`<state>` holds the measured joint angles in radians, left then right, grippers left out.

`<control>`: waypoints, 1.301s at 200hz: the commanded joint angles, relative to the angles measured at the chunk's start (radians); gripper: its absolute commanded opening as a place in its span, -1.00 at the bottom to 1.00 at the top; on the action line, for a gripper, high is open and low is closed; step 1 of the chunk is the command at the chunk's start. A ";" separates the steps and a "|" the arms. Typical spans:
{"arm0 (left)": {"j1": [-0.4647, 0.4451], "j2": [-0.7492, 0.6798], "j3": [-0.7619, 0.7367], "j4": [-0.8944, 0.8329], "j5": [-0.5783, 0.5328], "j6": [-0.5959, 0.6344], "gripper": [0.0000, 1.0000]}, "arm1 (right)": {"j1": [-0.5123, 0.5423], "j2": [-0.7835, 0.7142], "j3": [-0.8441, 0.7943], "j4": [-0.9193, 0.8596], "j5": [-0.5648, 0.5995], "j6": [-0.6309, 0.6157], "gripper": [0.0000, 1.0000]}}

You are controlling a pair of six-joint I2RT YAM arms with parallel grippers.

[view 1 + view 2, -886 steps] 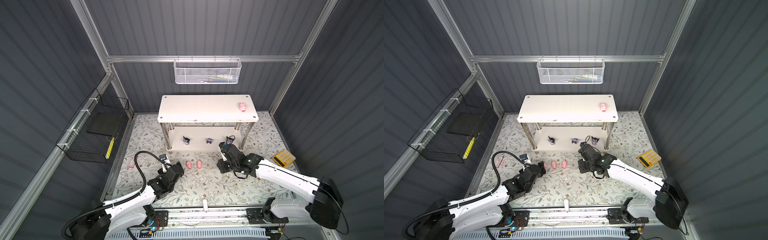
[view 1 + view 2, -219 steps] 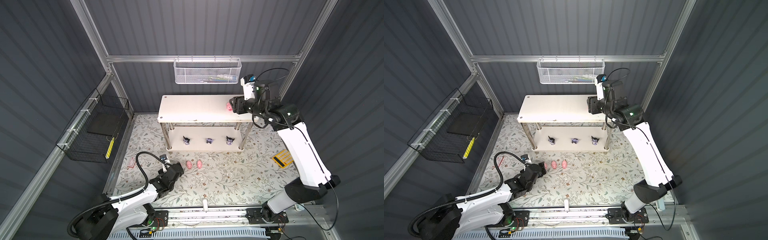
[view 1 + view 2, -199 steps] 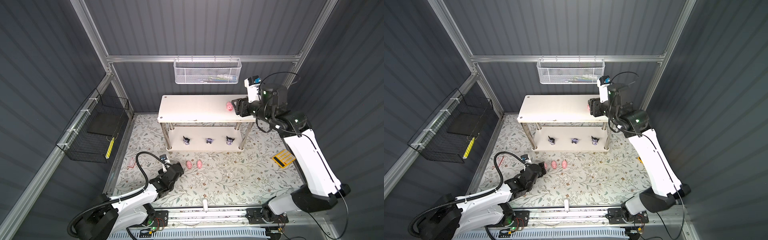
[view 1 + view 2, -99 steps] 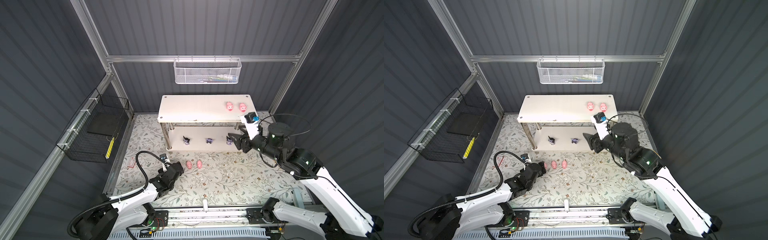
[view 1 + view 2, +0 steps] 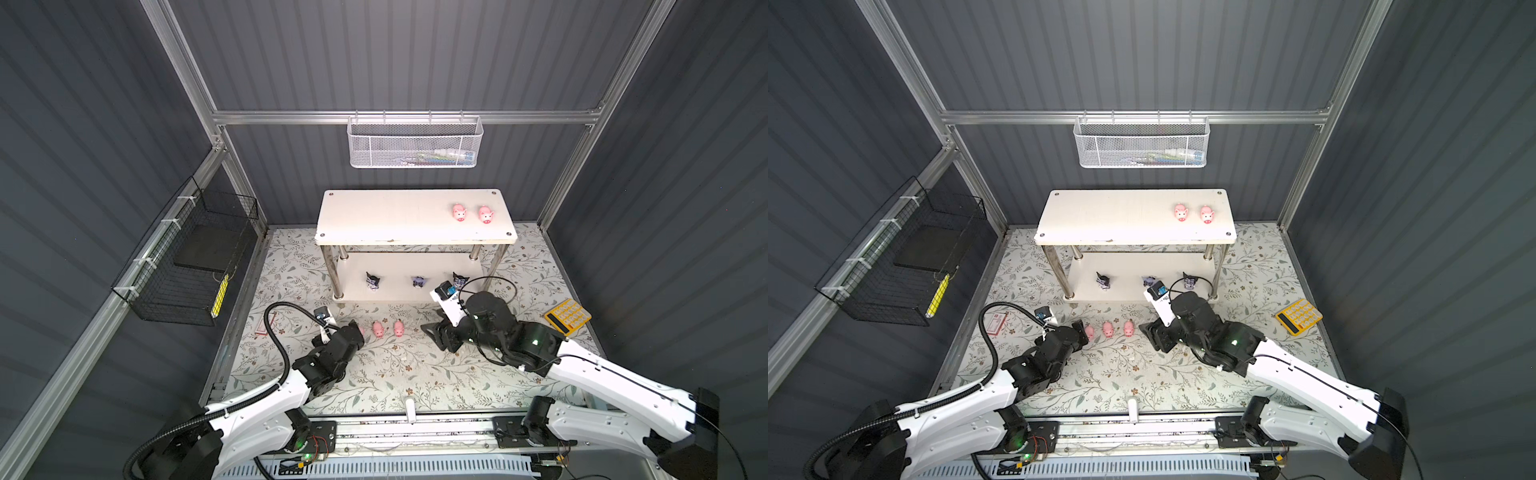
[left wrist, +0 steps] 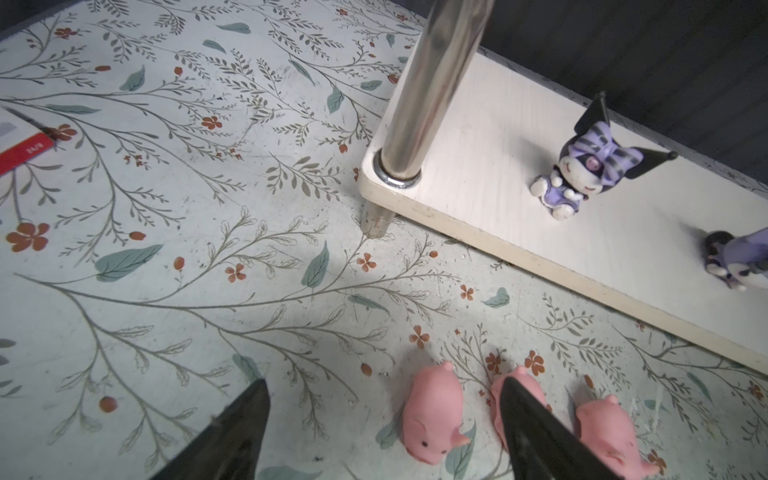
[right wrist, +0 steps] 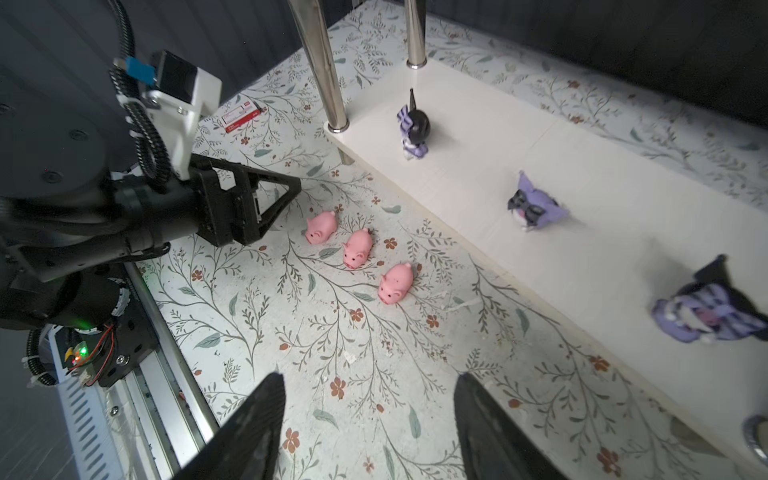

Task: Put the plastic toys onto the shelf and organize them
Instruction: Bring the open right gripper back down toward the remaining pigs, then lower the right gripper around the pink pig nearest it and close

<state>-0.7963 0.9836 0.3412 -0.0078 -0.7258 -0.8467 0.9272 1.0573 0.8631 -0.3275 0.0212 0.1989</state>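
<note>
The white shelf (image 5: 395, 216) carries two pink pigs (image 5: 459, 212) (image 5: 485, 215) on its top board. Three black-and-purple figures (image 5: 372, 280) (image 5: 418, 281) (image 5: 459, 280) stand on its lower board. Three more pigs (image 5: 1089, 331) (image 5: 1108, 329) (image 5: 1128, 328) lie in a row on the floral floor. My left gripper (image 6: 383, 386) is open low over that row, with the leftmost pig (image 6: 434, 419) between its fingers, untouched. One of its fingers (image 6: 536, 428) covers part of the middle pig. My right gripper (image 7: 369, 376) is open and empty just right of the row.
A yellow calculator (image 5: 567, 316) lies at the right of the floor and a red-and-white card (image 5: 264, 324) at the left. A white mesh basket (image 5: 414, 143) hangs on the back wall, a black wire basket (image 5: 195, 266) on the left wall.
My right arm has left a second pig on the top board and come back over the floor beside the row of pigs. The left arm has stayed put.
</note>
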 commanded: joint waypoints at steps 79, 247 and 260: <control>0.009 -0.034 0.002 -0.055 -0.042 -0.008 0.73 | 0.039 0.476 0.157 0.083 0.054 0.231 0.46; 0.010 -0.040 -0.022 -0.049 -0.046 -0.020 0.74 | 0.010 0.778 0.300 0.044 0.073 0.198 0.33; 0.010 -0.043 -0.025 -0.052 -0.046 -0.023 0.74 | 0.008 0.789 0.310 0.040 0.070 0.197 0.32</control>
<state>-0.7944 0.9573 0.3317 -0.0414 -0.7448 -0.8505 0.9421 1.8221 1.1423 -0.2623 0.0860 0.4107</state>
